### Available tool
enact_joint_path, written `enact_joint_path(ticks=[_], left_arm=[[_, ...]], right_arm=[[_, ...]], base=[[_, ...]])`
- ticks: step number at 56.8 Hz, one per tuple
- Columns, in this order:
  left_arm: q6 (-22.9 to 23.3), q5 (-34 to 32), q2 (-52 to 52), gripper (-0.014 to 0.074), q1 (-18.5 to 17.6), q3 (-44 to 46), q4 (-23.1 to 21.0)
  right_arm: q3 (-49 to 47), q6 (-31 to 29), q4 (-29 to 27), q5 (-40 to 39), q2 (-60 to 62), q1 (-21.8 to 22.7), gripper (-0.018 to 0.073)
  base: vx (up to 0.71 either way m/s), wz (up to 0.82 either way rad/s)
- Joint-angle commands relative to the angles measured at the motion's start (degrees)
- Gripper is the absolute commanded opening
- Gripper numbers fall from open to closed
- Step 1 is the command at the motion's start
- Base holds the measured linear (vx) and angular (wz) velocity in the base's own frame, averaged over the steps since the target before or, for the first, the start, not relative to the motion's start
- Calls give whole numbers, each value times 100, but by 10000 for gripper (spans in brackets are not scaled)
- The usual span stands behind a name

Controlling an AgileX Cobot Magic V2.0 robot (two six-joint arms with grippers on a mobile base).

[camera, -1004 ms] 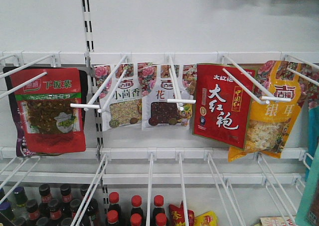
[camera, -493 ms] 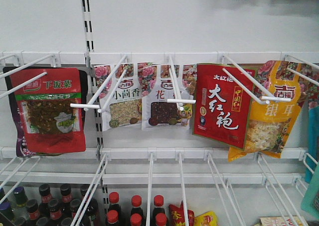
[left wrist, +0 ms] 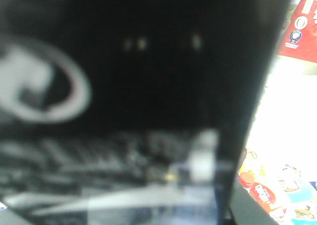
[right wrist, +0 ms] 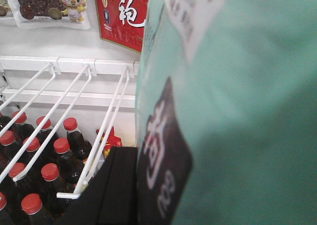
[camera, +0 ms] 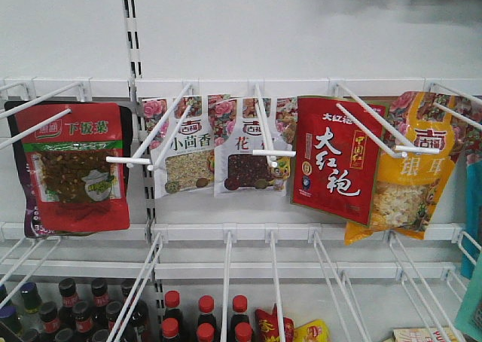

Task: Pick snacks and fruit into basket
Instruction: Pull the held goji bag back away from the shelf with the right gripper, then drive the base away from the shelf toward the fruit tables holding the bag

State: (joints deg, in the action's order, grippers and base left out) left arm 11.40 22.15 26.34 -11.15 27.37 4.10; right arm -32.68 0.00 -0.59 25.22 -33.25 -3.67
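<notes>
Teal pouch (right wrist: 237, 111), smooth film, gripped by right end effector (right wrist: 121, 190); front view shows its edge only. Left end effector: grip indeterminable.

This is a shop aisle. A white back wall (camera: 301, 33) carries slotted metal uprights (camera: 132, 25) and rows of long white wire hooks (camera: 260, 120). Sealed food packets hang from them facing out, with a red packet (camera: 335, 157) right of centre and a yellow packet (camera: 407, 184) beside it. Below, red-capped bottles (camera: 203, 316) stand in close ranks.
</notes>
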Motion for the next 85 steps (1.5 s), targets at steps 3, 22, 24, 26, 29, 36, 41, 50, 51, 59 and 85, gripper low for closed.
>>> enact_joint_path(ticks=[3,22,24,26,29,36,41,50,51,59,85], left_arm=[[3,-586,7,-3,2,193,17],[3,-583,7,-3,2,193,17],[3,-583,7,-3,2,193,17],[3,-583,7,-3,2,193,17],[3,-583,7,-3,2,193,17],[3,-583,7,-3,2,193,17],[3,-583,7,-3,2,193,17],[3,-583,7,-3,2,193,17],[3,-583,7,-3,2,193,17],[3,-583,7,-3,2,193,17],[3,-583,7,-3,2,193,17]], right_arm=[[-176,0,59,-501,-8,-19,0],[-176,0,59,-494,-8,-19,0],[-176,0,59,-494,-8,-19,0],[-176,0,59,-494,-8,-19,0],[-176,0,59,-494,-8,-19,0],[-176,0,59,-494,-8,-19,0],[-176,0,59,-494,-8,-19,0],[-176,0,59,-494,-8,-19,0],[-176,0,59,-494,-8,-19,0],[-176,0,59,-494,-8,-19,0],[-176,0,59,-494,-8,-19,0]], base=[[0,0],[0,0],[0,0],[0,0],[0,1],[0,2],[-1,3],[-4,7],[-6,9],[-9,11],[-20,8]])
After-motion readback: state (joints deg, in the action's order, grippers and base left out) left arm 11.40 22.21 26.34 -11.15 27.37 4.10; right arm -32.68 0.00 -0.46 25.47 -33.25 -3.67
